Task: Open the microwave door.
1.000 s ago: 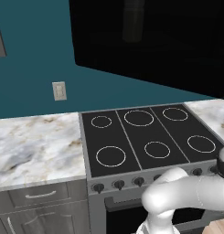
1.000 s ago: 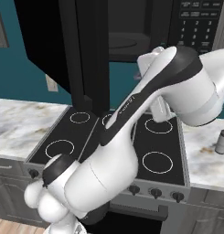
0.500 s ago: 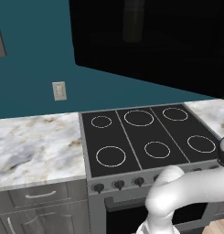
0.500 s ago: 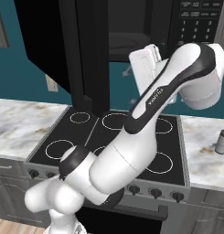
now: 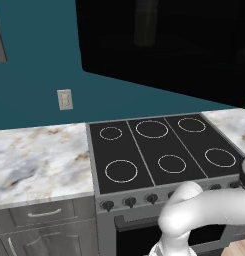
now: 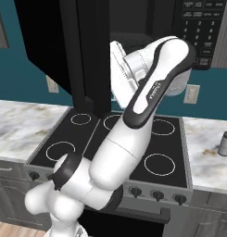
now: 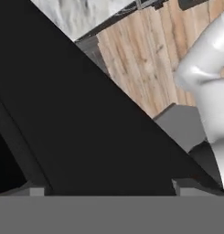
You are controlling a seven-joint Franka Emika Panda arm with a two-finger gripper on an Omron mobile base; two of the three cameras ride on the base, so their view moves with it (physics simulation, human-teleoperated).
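Note:
The microwave door [image 5: 169,45] stands swung open as a wide glossy black panel over the stove. In the right base view the microwave door [image 6: 89,51] is seen side-on, with a thick black edge. The microwave [image 6: 133,16] shows its dark cavity and a buttoned control strip [image 6: 198,28] on the right. My gripper's white body [image 6: 120,71] hangs just right of the door's edge, in front of the cavity. In the hand view my gripper [image 7: 108,189] is open. Its two fingertips [image 7: 38,191] stand far apart, with the black door panel [image 7: 77,119] close ahead and nothing held.
A black stove top [image 5: 159,150] with white burner rings lies below, with knobs [image 6: 156,194] along the grey oven front. Marble counters [image 5: 39,160] flank it. A small bottle [image 6: 223,143] stands on the right counter. Wall outlets [image 5: 65,99] sit on the teal wall.
My hand has moved left across the microwave's opening toward the door's edge while the forearm swung upright. The door stands as it did, and the jaws have stayed wide.

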